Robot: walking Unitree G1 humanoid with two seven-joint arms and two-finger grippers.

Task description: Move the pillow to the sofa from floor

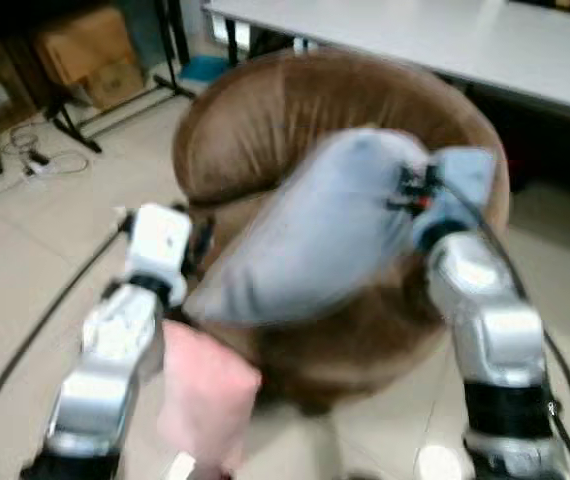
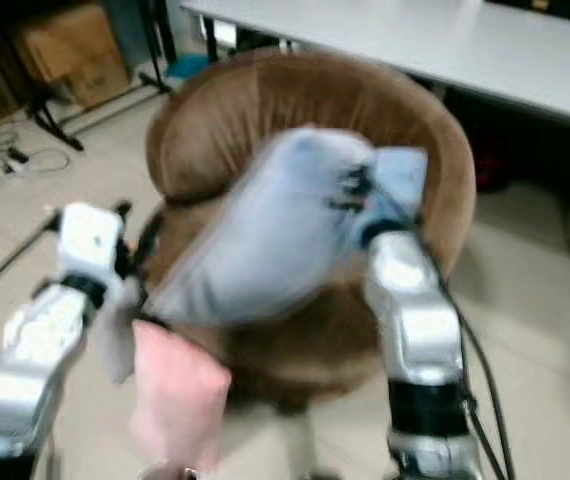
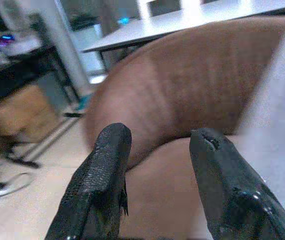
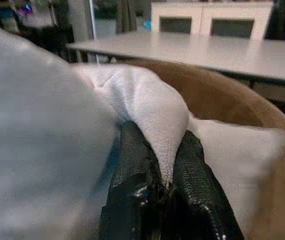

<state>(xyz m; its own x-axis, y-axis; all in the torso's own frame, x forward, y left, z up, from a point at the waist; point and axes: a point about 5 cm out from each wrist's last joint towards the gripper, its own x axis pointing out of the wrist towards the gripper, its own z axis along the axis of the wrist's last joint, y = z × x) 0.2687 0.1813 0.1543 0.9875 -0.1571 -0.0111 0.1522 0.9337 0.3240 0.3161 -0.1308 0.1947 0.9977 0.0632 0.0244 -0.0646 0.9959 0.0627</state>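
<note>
A light grey pillow [image 1: 305,235] hangs over the seat of a round brown sofa chair [image 1: 255,110], blurred by motion. My right gripper [image 4: 163,165] is shut on a pinched fold of the pillow's upper right corner, above the chair's seat. My left gripper [image 3: 157,150] stands open at the chair's left side, beside the pillow's lower left edge, with nothing between its fingers [image 3: 107,170].
A pink pillow rests at the chair's front left, below my left arm. A long white table [image 1: 445,40] stands behind the chair. Cardboard boxes [image 1: 90,50], a stand and cables [image 1: 45,160] lie on the tiled floor at the left.
</note>
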